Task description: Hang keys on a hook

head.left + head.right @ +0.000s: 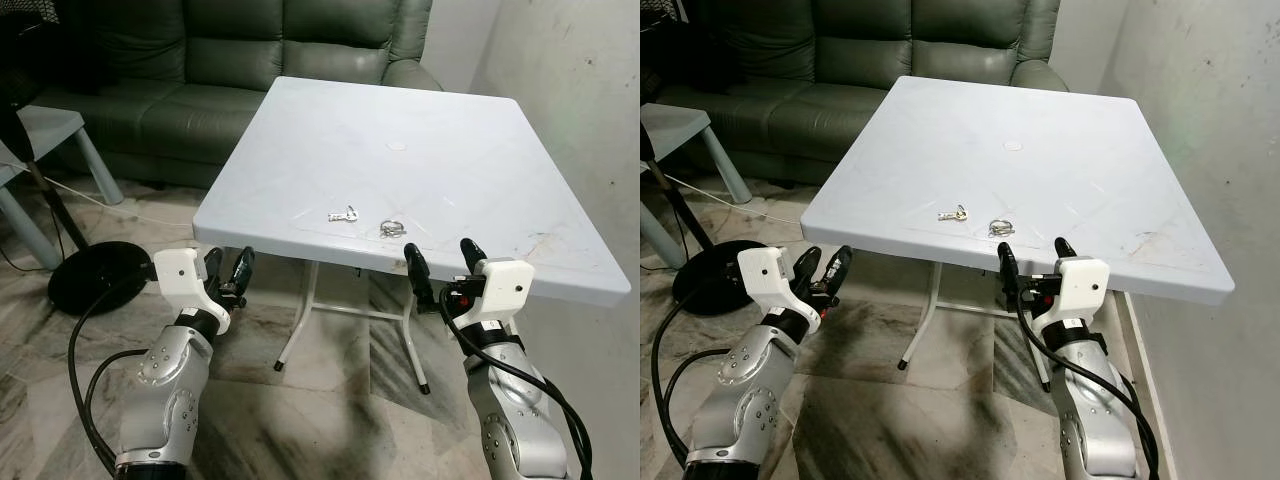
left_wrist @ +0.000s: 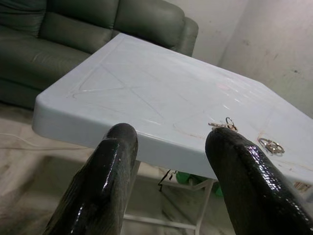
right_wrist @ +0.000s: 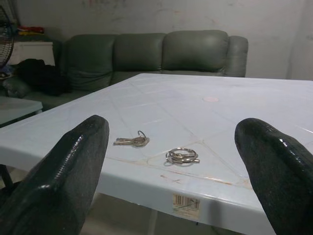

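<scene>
— What do your arms look like?
— Silver jointed shells, looped black cables, white boxy wrist housings. Left gripper [image 1: 229, 272] and right gripper [image 1: 441, 262] each carry two glossy black fingers.

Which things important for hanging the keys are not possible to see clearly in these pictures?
- A hook: none can be made out on the wall in the eye views.
- Keys: too small in the eye views to count them.
- Ring: in the right wrist view, too small to tell if it carries a key.
- Table legs: top ends hidden under the tabletop.
- Sticker on the table edge: print too small to read.
</scene>
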Robot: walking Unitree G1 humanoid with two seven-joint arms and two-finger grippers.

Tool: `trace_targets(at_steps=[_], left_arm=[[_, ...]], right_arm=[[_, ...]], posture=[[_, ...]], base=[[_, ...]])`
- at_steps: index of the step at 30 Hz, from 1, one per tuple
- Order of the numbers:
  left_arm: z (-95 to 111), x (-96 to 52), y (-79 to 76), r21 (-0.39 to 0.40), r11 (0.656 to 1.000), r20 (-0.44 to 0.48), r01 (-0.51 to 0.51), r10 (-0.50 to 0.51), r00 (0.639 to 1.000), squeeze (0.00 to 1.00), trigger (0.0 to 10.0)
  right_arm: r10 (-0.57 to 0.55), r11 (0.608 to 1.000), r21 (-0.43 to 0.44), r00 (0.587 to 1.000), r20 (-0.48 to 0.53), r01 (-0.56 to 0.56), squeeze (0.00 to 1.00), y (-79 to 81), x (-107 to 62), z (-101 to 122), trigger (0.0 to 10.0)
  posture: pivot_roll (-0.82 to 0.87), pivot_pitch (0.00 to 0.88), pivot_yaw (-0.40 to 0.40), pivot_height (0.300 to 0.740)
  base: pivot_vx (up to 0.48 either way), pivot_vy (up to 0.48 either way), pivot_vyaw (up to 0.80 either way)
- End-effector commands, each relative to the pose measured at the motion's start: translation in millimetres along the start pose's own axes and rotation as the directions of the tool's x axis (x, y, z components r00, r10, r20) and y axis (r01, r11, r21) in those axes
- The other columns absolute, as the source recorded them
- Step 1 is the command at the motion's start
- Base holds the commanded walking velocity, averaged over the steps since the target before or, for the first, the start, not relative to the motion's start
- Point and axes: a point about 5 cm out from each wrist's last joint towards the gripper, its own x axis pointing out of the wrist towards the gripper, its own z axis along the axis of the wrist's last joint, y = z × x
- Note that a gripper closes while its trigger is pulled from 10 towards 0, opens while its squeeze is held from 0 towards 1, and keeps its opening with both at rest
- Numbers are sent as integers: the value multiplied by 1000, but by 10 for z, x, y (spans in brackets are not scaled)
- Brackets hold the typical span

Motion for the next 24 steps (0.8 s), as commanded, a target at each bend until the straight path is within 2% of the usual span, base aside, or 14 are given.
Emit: trace_targets(at_steps=[1,5,16,24], left_arm=[[-24,17,-18,4,1000,-10,6,-6,1000,0,10000],[-27,23,-24,1,1000,-10,7,-7,1000,0,10000],[-25,44,-35,-16,1000,-5,7,-7,1000,0,10000],[-38,54,-71,-21,999,-10,24,-24,1000,0,10000]], right_arm=[[15,1000,-13,1000,10,-15,0,11,18,43,10000],[17,1000,-13,1000,10,-17,0,10,18,42,10000],[24,1000,-17,1000,10,-24,0,21,2,40,10000],[23,1000,-20,1000,8,-22,0,11,-20,36,10000]], posture=[[109,55,-45,740],[107,55,-44,740],[100,55,-39,740],[93,59,-36,740]], base=[[0,0,0],[0,0,0],[269,0,0],[297,273,0]])
